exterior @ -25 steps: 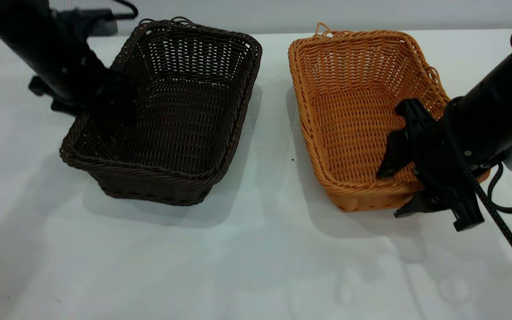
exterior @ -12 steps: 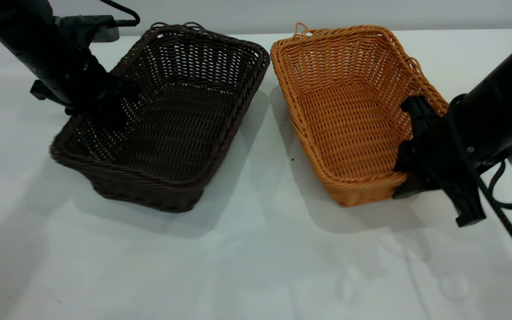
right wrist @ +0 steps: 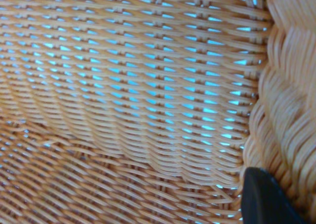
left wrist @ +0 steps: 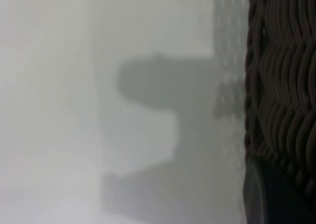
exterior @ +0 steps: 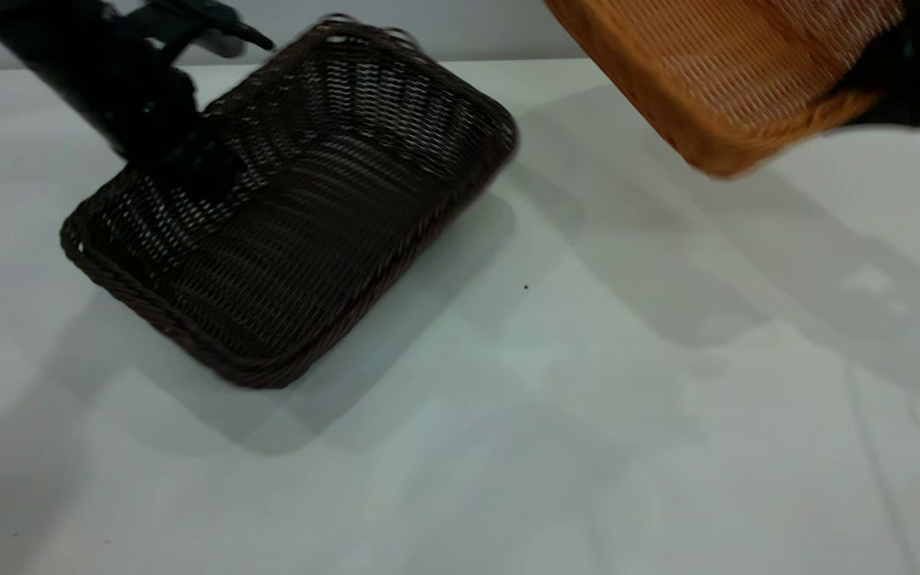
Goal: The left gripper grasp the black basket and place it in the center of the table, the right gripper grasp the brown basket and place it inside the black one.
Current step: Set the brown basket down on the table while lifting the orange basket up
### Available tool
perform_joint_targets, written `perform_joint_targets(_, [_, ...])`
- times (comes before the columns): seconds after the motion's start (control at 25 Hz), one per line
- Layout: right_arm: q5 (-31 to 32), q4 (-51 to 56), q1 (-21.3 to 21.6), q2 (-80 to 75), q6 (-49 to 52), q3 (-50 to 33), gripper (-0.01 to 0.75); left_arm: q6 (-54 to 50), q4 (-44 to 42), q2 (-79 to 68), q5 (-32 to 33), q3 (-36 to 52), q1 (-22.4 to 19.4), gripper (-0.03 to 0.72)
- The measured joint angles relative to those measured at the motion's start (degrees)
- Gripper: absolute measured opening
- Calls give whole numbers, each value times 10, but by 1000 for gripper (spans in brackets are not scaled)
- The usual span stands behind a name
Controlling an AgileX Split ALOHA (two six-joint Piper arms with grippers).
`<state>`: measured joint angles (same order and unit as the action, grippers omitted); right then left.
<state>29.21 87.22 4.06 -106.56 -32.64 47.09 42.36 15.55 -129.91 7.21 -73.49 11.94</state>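
Your left end effector (exterior: pixel 188 164) sits at the black basket (exterior: pixel 308 216)'s rim, on the side wall nearest its arm; the fingers look clamped on the wicker, though blur hides the tips. The basket is tilted, that gripped side raised, the opposite corner down on the tabletop (exterior: pixel 508 439), left of centre.

Your right end effector (exterior: pixel 899 76) is at the frame's upper right edge, closed on the brown basket (exterior: pixel 739 72)'s rim. That basket hangs clear of the tabletop, tilted, well apart from the black one. Right wrist view: one dark fingertip (right wrist: pixel 264 199) pressed against the braided rim (right wrist: pixel 289 110).
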Motion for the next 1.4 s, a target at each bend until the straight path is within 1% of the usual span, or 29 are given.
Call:
perform_joint_targets(0.16, [155, -129, 38, 5, 17, 37, 61, 162, 5, -6, -39, -2, 49, 78])
perform_joint_targets(0.28, [223, -185, 52, 5, 29, 68, 61, 249, 5, -18, -64, -7, 86, 78])
perform_joint_targets(0.4, [260, -190, 58, 5, 32, 96, 61, 321, 5, -37, -72, -25, 117, 78])
perform_joint_targets(0.56, [277, -186, 58, 5, 34, 115, 61, 373, 6, -64, -72, -59, 141, 78])
perform_joint_targets(0.72, [277, -187, 58, 5, 34, 117, 61, 395, 7, -72, -80, -69, 155, 78])
perform_joint_targets(0.92, [277, -187, 58, 5, 34, 117, 61, 402, 4, -73, -96, -69, 161, 80])
perform_joint_targets(1.08, [277, -185, 58, 5, 34, 117, 61, 401, -8, -73, -100, -69, 161, 96])
perform_joint_targets(1.2, [277, -185, 58, 5, 34, 117, 61, 399, -17, -74, -107, -69, 162, 148])
perform_joint_targets(1.32, [277, -182, 58, 5, 34, 117, 61, 397, -32, -79, -124, -69, 163, 235])
perform_joint_targets(1.4, [277, -172, 58, 5, 32, 117, 61, 392, -32, -82, -141, -69, 163, 312])
